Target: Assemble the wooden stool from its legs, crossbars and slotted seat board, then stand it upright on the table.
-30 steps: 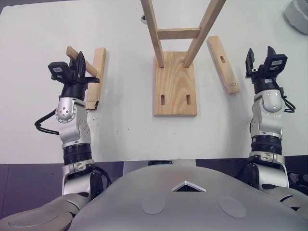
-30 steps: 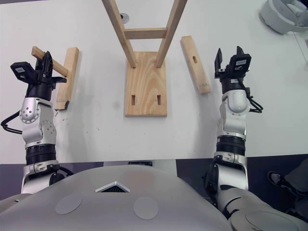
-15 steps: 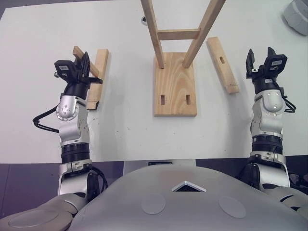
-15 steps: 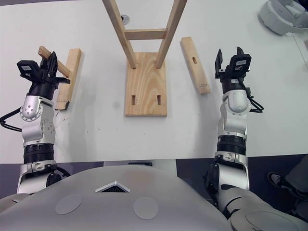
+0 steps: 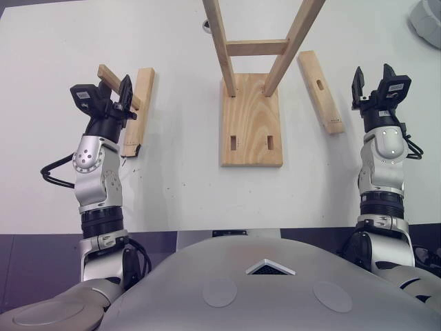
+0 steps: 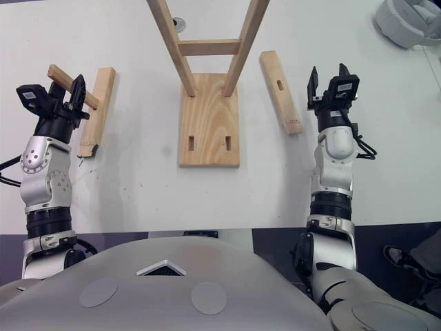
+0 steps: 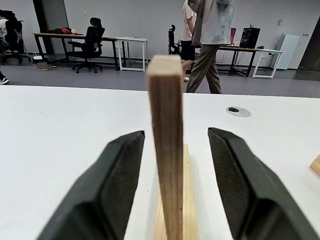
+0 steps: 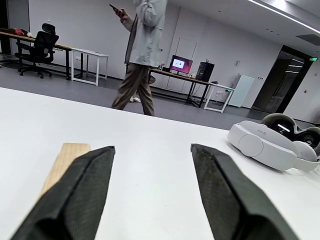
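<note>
The slotted seat board (image 5: 251, 110) lies flat mid-table. Two legs (image 5: 219, 41) joined by a crossbar (image 5: 256, 48) are fitted at its far end, and two near slots (image 5: 234, 143) stand empty. To the left lies another leg (image 5: 140, 110) with a crossbar (image 5: 109, 76) sticking out of it. My left gripper (image 5: 103, 98) is open around that crossbar (image 7: 167, 150), with a gap on each side. A loose leg (image 5: 320, 91) with a slot lies right of the seat. My right gripper (image 5: 375, 77) hangs open just right of it, holding nothing.
A white headset (image 6: 406, 21) rests at the table's far right corner. A round cable grommet (image 5: 207, 27) sits beyond the seat board. The table's front edge (image 5: 227, 229) runs close to me.
My left gripper swung slightly right, then back left, and its fingers stand wider apart around the crossbar. The left leg piece barely shifted. The right arm held still.
</note>
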Controlling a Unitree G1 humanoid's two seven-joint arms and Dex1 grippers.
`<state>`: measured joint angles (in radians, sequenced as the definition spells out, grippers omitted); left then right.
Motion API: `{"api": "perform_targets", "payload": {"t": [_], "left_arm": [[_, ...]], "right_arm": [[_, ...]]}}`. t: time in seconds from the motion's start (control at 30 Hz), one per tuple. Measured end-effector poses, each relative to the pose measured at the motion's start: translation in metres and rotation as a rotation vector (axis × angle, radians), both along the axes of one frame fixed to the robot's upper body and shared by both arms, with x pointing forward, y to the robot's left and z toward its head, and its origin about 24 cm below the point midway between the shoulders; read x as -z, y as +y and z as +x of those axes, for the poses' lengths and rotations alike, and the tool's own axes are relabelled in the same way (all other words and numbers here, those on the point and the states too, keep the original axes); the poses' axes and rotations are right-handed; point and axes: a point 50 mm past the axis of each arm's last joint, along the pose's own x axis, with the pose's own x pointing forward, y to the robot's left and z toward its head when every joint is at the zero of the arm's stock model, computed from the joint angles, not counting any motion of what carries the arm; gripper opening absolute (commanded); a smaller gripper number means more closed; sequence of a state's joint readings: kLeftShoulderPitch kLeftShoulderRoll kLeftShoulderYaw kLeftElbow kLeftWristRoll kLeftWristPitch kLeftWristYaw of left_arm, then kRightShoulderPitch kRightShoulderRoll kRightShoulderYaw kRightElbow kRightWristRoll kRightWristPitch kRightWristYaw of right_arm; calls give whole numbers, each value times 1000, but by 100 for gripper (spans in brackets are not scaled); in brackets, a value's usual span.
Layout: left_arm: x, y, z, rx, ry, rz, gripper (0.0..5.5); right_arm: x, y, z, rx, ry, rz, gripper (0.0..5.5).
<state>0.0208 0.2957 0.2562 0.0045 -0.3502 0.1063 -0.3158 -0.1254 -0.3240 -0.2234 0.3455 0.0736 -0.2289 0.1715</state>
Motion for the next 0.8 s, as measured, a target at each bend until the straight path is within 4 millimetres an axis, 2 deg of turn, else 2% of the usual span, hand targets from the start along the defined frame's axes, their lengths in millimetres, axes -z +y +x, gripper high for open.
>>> {"api": "perform_targets", "payload": {"t": [0.2, 0.27, 0.37, 0.5, 0.8], "left_arm": [[-1, 11, -13, 69, 254, 101, 375], [0, 8, -15, 84, 308, 111, 375], [14, 5, -22, 99, 443, 108, 375], [21, 7, -27, 83, 524, 107, 375], [22, 6, -29, 141, 582, 180, 212]], "right_arm": [[1, 0, -2, 7, 1, 0, 284], [1, 0, -2, 4, 1, -1, 284], [4, 1, -4, 1, 11, -1, 284], [4, 2, -5, 1, 12, 1, 284], [6, 4, -4, 7, 10, 10, 284]]}}
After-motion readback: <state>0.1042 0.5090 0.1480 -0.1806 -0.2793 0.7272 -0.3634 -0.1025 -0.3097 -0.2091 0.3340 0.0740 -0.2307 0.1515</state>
